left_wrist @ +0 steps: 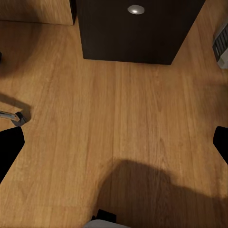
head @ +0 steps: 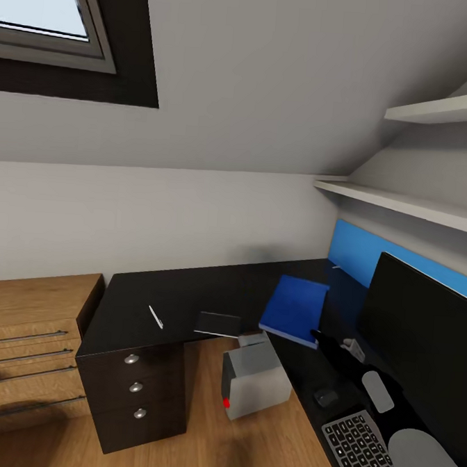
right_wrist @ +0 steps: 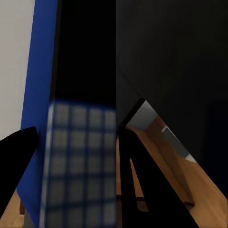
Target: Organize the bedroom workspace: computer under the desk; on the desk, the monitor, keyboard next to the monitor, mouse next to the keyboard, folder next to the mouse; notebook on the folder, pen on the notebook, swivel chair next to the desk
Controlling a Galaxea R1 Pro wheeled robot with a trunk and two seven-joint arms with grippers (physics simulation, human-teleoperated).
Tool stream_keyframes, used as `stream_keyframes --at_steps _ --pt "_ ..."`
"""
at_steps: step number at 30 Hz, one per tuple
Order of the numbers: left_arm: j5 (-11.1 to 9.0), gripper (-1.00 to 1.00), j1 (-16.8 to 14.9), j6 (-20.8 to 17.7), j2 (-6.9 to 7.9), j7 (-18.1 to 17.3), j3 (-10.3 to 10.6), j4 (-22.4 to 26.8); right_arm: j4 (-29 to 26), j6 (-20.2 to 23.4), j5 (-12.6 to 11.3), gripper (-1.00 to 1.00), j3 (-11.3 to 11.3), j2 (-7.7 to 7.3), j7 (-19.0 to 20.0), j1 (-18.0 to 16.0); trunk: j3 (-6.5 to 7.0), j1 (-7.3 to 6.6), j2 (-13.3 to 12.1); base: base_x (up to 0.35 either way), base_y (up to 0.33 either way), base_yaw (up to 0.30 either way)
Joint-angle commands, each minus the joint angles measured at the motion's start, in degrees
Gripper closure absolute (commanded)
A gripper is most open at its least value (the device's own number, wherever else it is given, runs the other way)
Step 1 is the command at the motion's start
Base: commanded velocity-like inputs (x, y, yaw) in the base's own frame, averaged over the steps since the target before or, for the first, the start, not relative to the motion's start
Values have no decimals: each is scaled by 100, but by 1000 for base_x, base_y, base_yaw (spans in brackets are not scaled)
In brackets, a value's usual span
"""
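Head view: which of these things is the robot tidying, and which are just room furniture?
Job:
black L-shaped desk
bright blue flat folder
dark grey notebook
thin white pen
light grey computer tower
black monitor
silver-framed keyboard
small black mouse

Lying about:
light wooden drawer chest
white wall shelves

right arm (head: 379,391): pale grey rounded links, black wrist section
left fingers (left_wrist: 9,149): plain black, blunt
right fingers (right_wrist: 14,164): black, tapering tips
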State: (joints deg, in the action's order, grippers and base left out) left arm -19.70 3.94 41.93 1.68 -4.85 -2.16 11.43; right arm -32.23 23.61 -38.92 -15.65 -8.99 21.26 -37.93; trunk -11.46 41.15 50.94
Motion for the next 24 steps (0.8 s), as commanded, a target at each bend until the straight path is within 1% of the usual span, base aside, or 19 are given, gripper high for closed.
stream_keyframes --at_steps 1,7,12,17,24 --pt "-34 -100 2 0 -1 -51 -21 8 -3 59 -36 100 -26 2 2 -4 -7 1 5 0 0 0" --pt "-34 -100 2 0 -8 -51 -19 8 -3 81 -37 100 -28 2 -225 -4 -7 1 5 0 0 0" --pt "-34 -100 2 0 -10 -51 -18 8 -3 89 -37 100 -29 2 -262 -4 -7 1 5 0 0 0" --pt "-34 -100 2 0 -10 -51 -16 8 -3 211 -37 100 -41 1 -318 -4 -7 1 5 0 0 0" --pt "-34 -100 2 0 -9 -56 -13 21 -3 275 -41 100 -43 -2 -364 -4 -7 1 5 0 0 0"
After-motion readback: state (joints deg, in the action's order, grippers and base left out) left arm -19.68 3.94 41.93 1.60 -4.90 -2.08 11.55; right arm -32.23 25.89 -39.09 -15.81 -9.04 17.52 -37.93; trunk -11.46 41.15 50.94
